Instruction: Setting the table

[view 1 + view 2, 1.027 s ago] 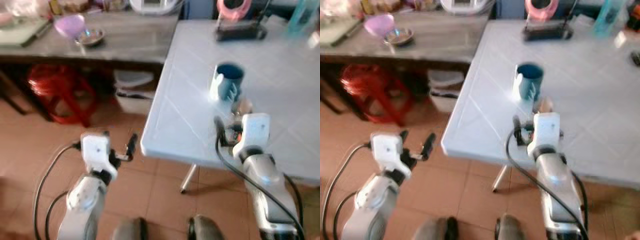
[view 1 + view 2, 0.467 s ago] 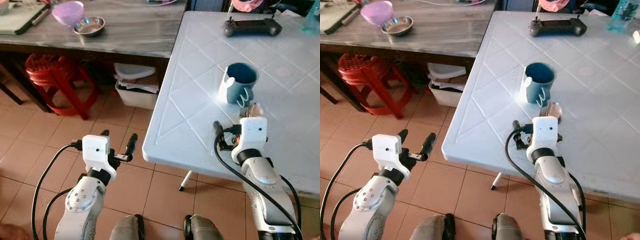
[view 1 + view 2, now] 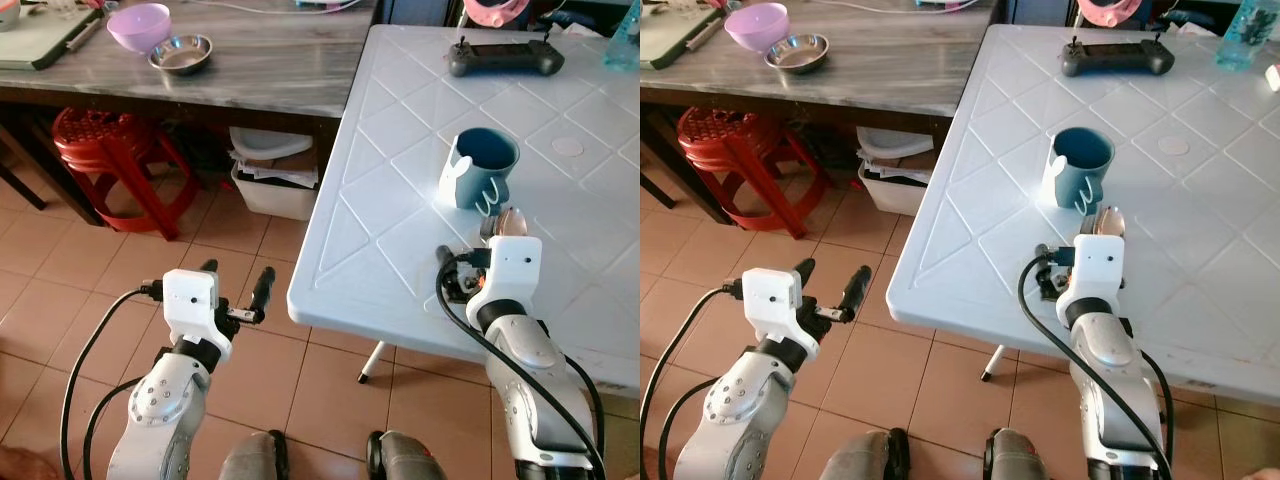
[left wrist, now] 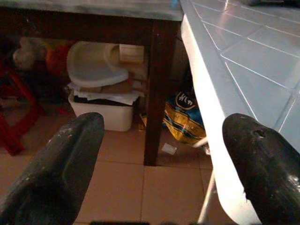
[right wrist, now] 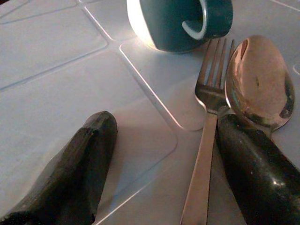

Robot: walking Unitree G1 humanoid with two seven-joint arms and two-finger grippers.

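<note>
Both head views are evenly lit and sharp. Soft glare is seen on the white table (image 3: 400, 190) beside the blue mug (image 3: 478, 168). Deep shadow lies beneath the wooden bench (image 3: 250, 70). Nearby fingers in the wrist views are fairly sharp.

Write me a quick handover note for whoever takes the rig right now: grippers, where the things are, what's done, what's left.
Right gripper: open over the white table, directly over the fork and spoon.
Left gripper: open, idle above the floor beside the table edge.
Fork and spoon lie side by side next to the blue mug.
Done: mug, fork, spoon on the table.
Left: any remaining pieces; the bowls sit on the side counter.
</note>
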